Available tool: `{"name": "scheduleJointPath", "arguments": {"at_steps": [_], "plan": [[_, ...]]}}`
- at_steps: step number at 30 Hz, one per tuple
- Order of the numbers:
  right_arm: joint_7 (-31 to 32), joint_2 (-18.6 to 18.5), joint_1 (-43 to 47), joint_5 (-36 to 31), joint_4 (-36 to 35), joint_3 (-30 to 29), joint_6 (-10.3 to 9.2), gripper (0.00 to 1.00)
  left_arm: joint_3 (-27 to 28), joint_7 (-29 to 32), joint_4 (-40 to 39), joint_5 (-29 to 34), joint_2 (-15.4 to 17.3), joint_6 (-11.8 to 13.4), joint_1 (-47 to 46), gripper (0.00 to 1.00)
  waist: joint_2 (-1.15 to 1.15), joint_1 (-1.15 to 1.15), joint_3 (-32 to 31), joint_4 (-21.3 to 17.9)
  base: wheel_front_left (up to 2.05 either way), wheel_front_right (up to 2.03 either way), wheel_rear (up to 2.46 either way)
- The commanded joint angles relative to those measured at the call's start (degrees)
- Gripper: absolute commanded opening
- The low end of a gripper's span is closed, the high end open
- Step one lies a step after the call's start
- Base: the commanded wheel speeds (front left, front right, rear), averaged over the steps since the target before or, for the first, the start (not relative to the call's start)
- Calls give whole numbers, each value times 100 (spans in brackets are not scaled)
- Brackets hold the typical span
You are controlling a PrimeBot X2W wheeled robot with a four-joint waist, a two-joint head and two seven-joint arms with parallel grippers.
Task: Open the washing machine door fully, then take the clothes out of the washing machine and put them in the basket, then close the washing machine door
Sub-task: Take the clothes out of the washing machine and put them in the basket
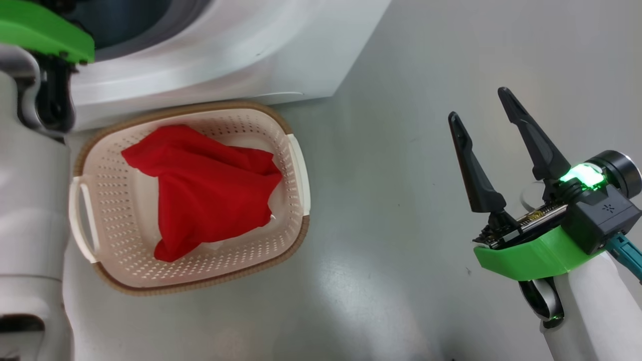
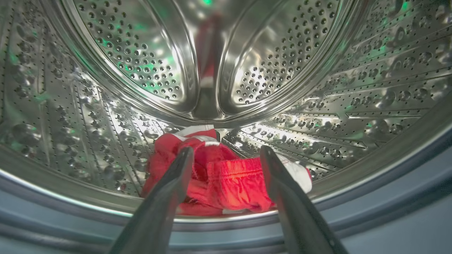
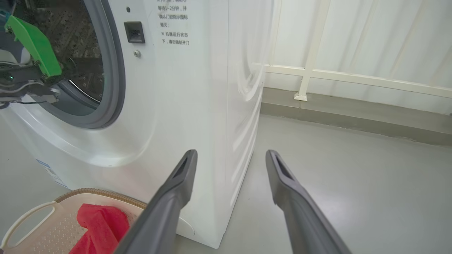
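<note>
Currently I am holding my left gripper open near crumpled red, white-trimmed clothes in the perforated steel drum, my right gripper hovering open above grey floor.

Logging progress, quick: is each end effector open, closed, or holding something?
Left end effector: open, empty, pointing at clothes inside the washer.
Right end effector: open, empty, over the floor.

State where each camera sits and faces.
Head view: on the head, facing down at basket with red garment; open right gripper, left forearm show.
Left wrist view: left wrist, facing into drum at red clothes; open left gripper shows.
Right wrist view: right wrist, facing washing machine corner; own fingers show.
Shared: head, right wrist views see the basket.
</note>
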Motion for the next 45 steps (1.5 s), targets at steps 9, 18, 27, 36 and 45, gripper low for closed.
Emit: {"name": "scheduleJointPath", "arguments": {"at_steps": [9, 18, 27, 36, 45], "plan": [[-36, -3, -82, 157, -46, 346, 20, 100, -535, 708, 226, -453, 550, -38, -611, 100, 0, 0, 191, -297, 0, 0, 0], [-36, 45, -142, 331, -21, 565, 20, 100, -730, 1131, 887, -442, 803, 30, -916, 100, 0, 0, 188, -494, 0, 0, 0], [-36, 24, -160, 466, -39, 659, 20, 100, -927, 1314, 1441, -302, 860, 177, -1065, 100, 0, 0, 216, -620, 0, 0, 0], [-36, 3, -141, 542, -54, 749, 20, 100, -1125, 1221, 1618, -176, 907, 168, -1144, 0, 0, 0, 230, -672, 0, 0, 0], [-36, -47, -161, 550, -24, 713, 20, 100, -1245, 859, 1637, -160, 871, 78, -1162, 0, 0, 0, 209, -559, 0, 0, 0]]}}
